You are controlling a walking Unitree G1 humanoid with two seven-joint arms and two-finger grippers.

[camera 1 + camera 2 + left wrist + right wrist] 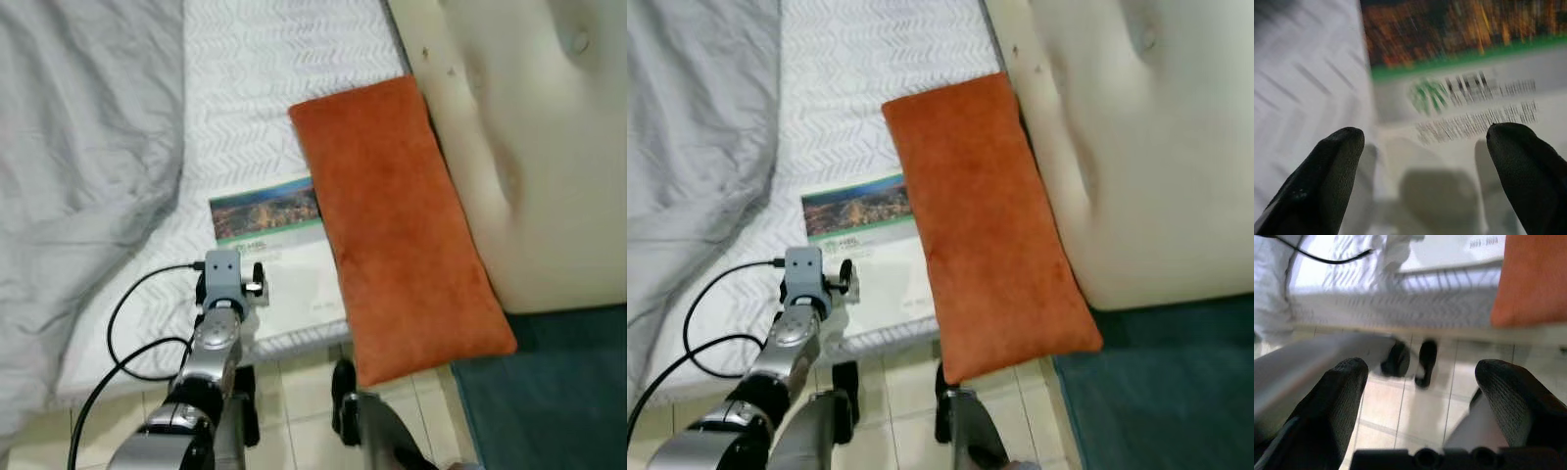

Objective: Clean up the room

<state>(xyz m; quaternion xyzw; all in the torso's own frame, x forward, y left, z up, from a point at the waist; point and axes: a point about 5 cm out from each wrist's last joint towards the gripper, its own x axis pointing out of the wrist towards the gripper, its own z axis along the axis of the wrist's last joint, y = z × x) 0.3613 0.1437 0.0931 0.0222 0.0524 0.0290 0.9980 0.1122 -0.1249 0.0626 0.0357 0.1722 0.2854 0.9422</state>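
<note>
A booklet with a city photo across its top lies flat on the white chevron mattress, its right edge against a long orange pillow. My left arm reaches over the bed edge, and my left gripper hovers open just above the booklet's printed white part, its fingertips spread with nothing between them. The wrist block sits over the booklet's lower left corner. My right gripper hangs high over the tiled floor, open and empty.
A rumpled grey blanket covers the bed's left side. A cream padded headboard stands to the right of the pillow, with a teal rug below it. Two dark shapes rest on the tiles beside the bed edge.
</note>
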